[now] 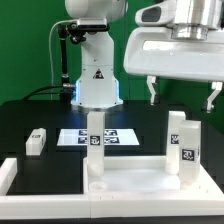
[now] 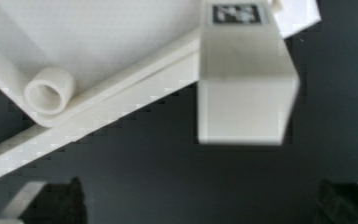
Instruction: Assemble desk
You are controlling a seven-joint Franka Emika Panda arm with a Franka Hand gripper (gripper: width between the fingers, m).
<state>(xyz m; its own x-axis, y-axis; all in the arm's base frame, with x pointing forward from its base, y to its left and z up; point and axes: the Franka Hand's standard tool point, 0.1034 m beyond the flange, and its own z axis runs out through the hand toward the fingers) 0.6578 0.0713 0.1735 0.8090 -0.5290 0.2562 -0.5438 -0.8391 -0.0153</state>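
Observation:
The white tabletop (image 1: 135, 185) lies at the front with its rim up. One white tagged leg (image 1: 95, 137) stands at its far-left corner. Two more legs (image 1: 176, 133) (image 1: 190, 152) stand at its right side. A fourth leg (image 1: 37, 141) lies on the black table at the exterior view's left. My gripper (image 1: 181, 95) hangs open and empty above the right legs. In the wrist view the gripper (image 2: 197, 205) shows dark fingertips (image 2: 51, 200) far apart, above a tagged leg (image 2: 247, 85), beside the tabletop rim (image 2: 123, 105) and a short white peg (image 2: 51, 95).
The marker board (image 1: 112, 137) lies flat behind the tabletop. The robot base (image 1: 97, 80) stands at the back centre. A white border rail (image 1: 8, 175) runs along the front left. Green curtain behind.

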